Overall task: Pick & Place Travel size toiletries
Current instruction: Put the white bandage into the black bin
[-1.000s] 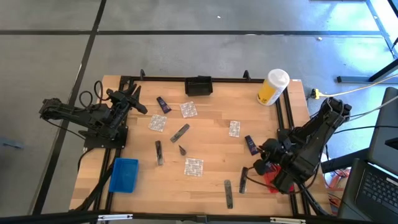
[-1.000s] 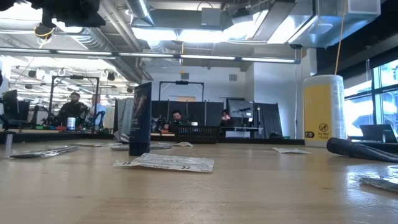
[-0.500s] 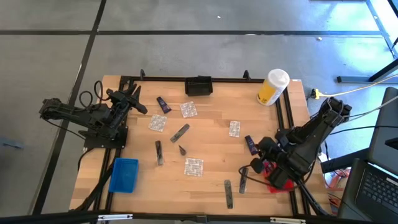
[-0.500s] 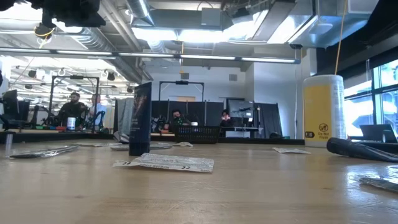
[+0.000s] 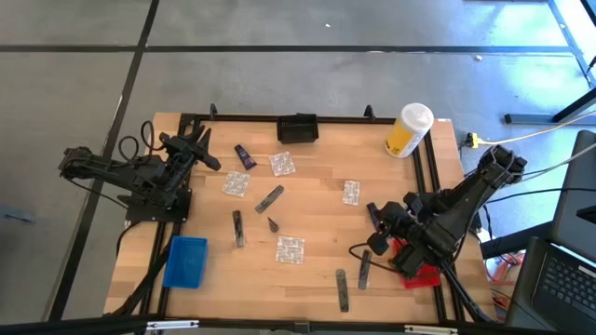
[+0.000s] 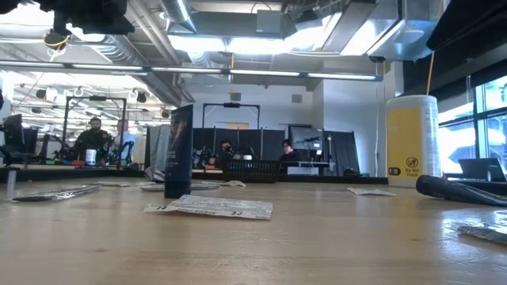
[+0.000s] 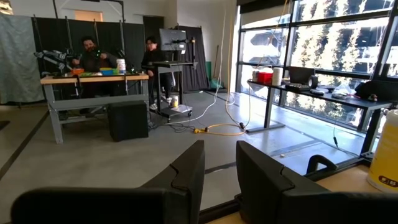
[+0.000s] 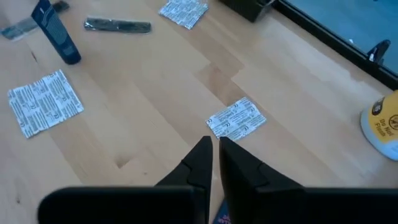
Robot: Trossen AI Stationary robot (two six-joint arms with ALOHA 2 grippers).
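Right fingers (image 8: 214, 149) nearly closed, empty, foil sachet (image 8: 236, 119) just beyond their tips

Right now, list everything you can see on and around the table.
foil sachets: four, silvery-white, scattered across table
sticks: four, grey, two centre, two near front
tubes: at least two, dark, left and right of centre
container: one, yellow, white cap, far right corner
basket: one, black, far edge
blue tray: one, front left
red tray: one, under right arm
people: several, at desks beyond
left pincer: open, far left corner
right pincer: shut, empty, right side
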